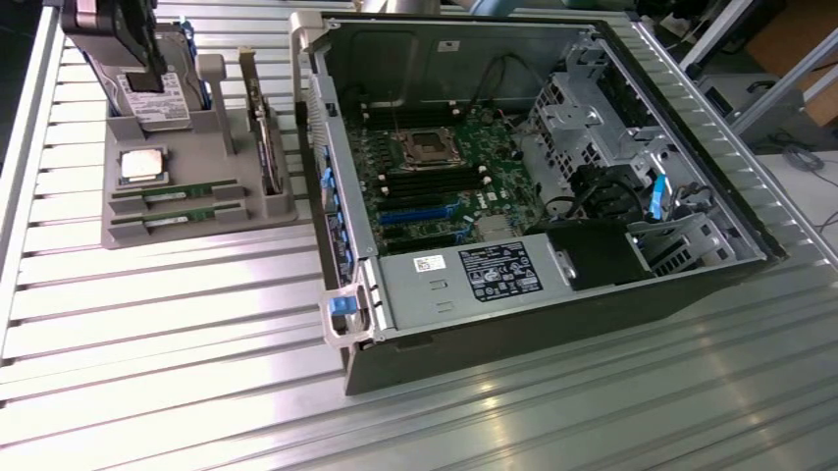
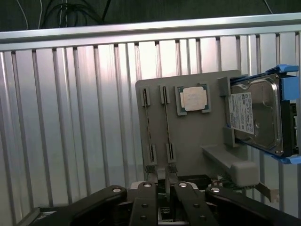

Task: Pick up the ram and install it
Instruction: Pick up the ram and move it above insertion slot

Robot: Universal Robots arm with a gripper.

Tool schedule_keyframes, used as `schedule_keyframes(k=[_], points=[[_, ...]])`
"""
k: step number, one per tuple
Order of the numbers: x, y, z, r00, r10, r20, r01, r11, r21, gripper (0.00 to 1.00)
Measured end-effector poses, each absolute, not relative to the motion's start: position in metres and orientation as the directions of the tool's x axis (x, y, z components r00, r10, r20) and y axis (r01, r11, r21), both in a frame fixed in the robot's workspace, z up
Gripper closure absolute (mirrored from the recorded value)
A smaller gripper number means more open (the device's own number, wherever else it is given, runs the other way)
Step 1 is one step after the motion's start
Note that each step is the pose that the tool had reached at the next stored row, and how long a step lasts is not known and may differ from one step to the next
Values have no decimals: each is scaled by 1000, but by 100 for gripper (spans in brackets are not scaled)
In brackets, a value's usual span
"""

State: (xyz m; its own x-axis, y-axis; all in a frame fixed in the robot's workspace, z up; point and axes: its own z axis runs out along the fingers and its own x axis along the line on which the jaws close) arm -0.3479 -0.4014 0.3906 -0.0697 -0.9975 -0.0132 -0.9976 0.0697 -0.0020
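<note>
Showing the slatted table [image 1: 157, 324], we mark the open computer case [image 1: 550, 334] and, at its nine o'clock in the exterior view, the grey holder [image 1: 196, 157]. There the ram [image 1: 177, 189] stands slotted, long axis nine-to-three, toward five o'clock from the arm. The gripper [image 2: 163, 188], narrowly parted and empty, hovers in line with one stick.

A robotics lab: aluminium-profile bench [image 1: 157, 324], opened computer case [image 1: 524, 339].
</note>
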Motion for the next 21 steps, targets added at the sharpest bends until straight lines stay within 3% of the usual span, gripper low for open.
schedule_keyframes(k=[3,21], points=[[-348,-402,391,-70,-997,-13,-998,70,-2,64],[-348,-402,388,-70,-997,-13,-998,70,-2,64]])
